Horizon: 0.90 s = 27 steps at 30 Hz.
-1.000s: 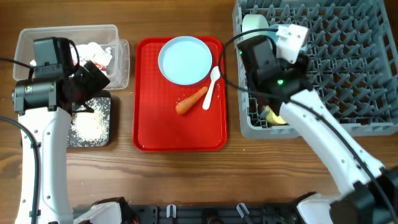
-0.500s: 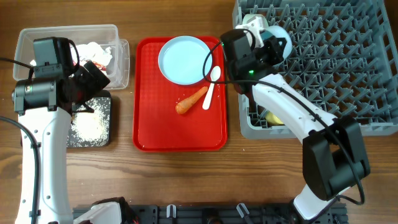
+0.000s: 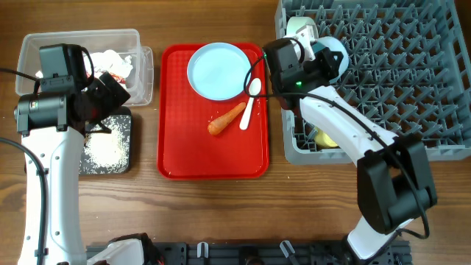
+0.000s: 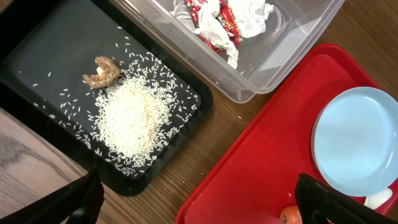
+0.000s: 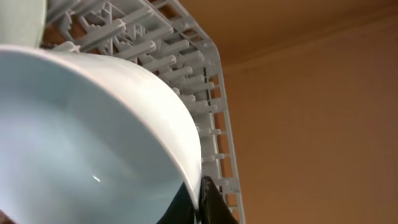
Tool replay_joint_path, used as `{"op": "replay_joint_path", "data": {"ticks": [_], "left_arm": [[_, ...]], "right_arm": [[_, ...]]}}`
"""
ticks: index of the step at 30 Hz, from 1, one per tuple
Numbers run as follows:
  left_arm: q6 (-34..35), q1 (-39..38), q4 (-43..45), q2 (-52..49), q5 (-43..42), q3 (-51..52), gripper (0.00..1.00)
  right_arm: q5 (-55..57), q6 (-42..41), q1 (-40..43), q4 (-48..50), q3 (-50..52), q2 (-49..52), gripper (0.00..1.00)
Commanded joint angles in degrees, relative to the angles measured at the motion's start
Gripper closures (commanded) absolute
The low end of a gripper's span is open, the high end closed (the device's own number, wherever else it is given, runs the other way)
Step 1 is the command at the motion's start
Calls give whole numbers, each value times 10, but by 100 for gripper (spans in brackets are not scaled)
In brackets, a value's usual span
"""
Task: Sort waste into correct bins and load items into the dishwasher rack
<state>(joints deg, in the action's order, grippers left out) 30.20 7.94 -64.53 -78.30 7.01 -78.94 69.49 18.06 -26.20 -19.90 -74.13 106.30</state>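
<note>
My right gripper (image 5: pixel 200 200) is shut on the rim of a light-blue bowl (image 5: pixel 93 137), holding it on edge over the far-left part of the grey dishwasher rack (image 3: pixel 397 81); the bowl also shows in the overhead view (image 3: pixel 333 53). A second bowl (image 3: pixel 300 28) stands at the rack's back-left corner, and a yellow cup (image 3: pixel 324 138) lies at its front left. The light-blue plate (image 3: pixel 218 70), white spoon (image 3: pixel 250 101) and carrot (image 3: pixel 226 119) lie on the red tray (image 3: pixel 213 158). My left gripper (image 4: pixel 199 200) is open and empty above the black tray's edge.
The clear tub (image 3: pixel 44 48) holds crumpled white and red paper (image 4: pixel 227 18). The black tray (image 4: pixel 56 56) holds rice (image 4: pixel 134 118) and a brown scrap (image 4: pixel 102 71). Bare wooden table lies in front of the trays and rack.
My right arm has swung from over the rack toward its back-left corner, turning the bowl onto its edge among the pegs. The left arm has not moved.
</note>
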Motion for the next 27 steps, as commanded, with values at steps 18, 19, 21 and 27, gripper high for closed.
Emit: {"op": "replay_joint_path", "data": {"ticks": [18,19,21,27], "left_arm": [[7,4,0,5,-1,-4,0],[7,4,0,5,-1,-4,0],[7,4,0,5,-1,-4,0],[7,4,0,5,-1,-4,0]], "right_arm": [[-212,-3,-151,10,-5,-48,0],[-242,-21,-157,1,-5,-61,0],[-358,-80,-173,-36,-5,-87,0],[-779,-286,-181,-83,-5,-98,0]]}}
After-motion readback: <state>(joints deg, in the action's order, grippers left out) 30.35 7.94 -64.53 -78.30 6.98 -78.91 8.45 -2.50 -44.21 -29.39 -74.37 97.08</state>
